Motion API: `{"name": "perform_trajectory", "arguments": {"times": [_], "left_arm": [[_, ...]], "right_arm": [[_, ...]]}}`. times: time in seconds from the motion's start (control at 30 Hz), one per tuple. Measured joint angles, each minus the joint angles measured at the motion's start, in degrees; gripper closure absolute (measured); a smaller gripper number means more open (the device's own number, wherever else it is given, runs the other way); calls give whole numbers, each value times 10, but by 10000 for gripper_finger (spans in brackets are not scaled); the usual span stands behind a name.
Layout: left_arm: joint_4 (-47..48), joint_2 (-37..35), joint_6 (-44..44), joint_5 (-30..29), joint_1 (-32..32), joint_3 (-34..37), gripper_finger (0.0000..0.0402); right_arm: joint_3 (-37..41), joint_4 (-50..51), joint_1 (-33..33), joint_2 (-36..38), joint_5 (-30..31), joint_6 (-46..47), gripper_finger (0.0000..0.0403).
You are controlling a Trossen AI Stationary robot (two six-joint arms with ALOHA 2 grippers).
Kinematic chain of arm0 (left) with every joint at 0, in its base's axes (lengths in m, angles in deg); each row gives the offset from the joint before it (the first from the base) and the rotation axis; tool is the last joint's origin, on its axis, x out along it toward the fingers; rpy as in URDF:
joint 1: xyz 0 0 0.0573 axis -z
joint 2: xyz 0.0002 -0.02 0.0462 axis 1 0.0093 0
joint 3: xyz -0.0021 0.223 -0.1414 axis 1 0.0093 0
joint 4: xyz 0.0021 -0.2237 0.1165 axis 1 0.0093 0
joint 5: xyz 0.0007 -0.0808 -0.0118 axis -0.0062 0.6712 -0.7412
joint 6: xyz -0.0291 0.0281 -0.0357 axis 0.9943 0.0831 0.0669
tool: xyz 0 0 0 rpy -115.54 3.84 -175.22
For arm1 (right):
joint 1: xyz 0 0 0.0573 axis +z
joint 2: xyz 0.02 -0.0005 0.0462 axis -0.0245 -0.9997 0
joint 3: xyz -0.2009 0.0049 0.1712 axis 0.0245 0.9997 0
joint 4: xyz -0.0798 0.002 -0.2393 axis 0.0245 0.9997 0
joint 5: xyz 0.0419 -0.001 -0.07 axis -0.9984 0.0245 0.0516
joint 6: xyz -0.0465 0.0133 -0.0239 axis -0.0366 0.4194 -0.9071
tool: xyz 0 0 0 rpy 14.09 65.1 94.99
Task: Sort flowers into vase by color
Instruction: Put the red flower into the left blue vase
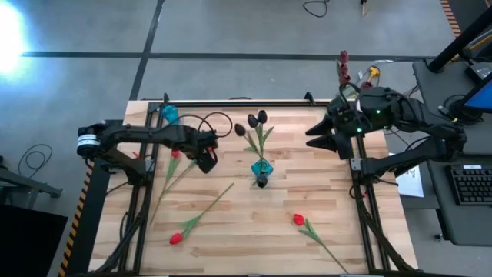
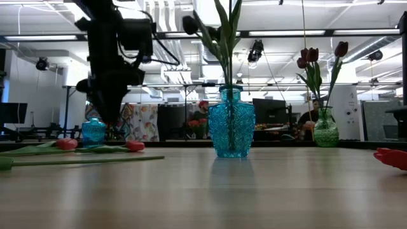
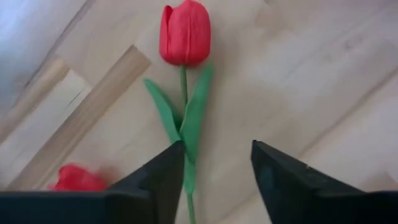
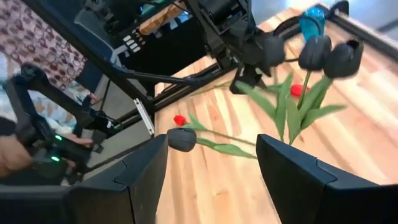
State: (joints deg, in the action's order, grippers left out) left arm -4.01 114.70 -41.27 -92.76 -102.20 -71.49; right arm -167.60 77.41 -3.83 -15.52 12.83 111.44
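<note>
My left gripper (image 1: 207,159) is down close to the table at the left, open, pointing down over a lying red tulip (image 3: 185,32). Its stem (image 3: 186,177) runs between the fingers, close to one finger's inner edge. A second red head (image 3: 78,177) lies beside it. Two more red tulips (image 1: 176,238) (image 1: 298,219) lie flat near the front. The blue vase (image 1: 261,168) at mid-table holds four black tulips (image 1: 257,119), one of them leaning out (image 4: 181,139). My right gripper (image 1: 319,137) hangs raised at the right, open and empty.
A small blue vase (image 1: 169,115) stands at the far left corner. A green vase (image 2: 325,130) with maroon tulips (image 2: 311,56) stands beyond the far right corner. Bare wood lies between the middle vase and the front edge. A keyboard (image 1: 470,185) sits off to the right.
</note>
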Motion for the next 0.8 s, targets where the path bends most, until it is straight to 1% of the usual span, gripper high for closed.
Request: {"name": "perform_trajectory", "arguments": {"times": [0.17,0.23,0.3,0.43,0.57,0.73,0.8], "left_arm": [[-95,1,6,-4,-25,52,169],[-131,1,15,-17,-41,69,157],[-171,1,22,-18,-60,81,155],[-214,2,32,-22,-94,101,170],[-260,2,48,-20,-107,117,201],[-279,2,47,-10,-101,158,245],[-301,1,51,-7,-95,176,258]], "right_arm": [[0,17,4,4,10,50,165],[0,17,14,5,25,53,165],[0,17,17,5,39,55,165],[0,17,16,5,46,69,165],[0,11,16,5,47,76,165],[0,10,18,4,52,85,165],[0,10,24,4,57,86,165]]}}
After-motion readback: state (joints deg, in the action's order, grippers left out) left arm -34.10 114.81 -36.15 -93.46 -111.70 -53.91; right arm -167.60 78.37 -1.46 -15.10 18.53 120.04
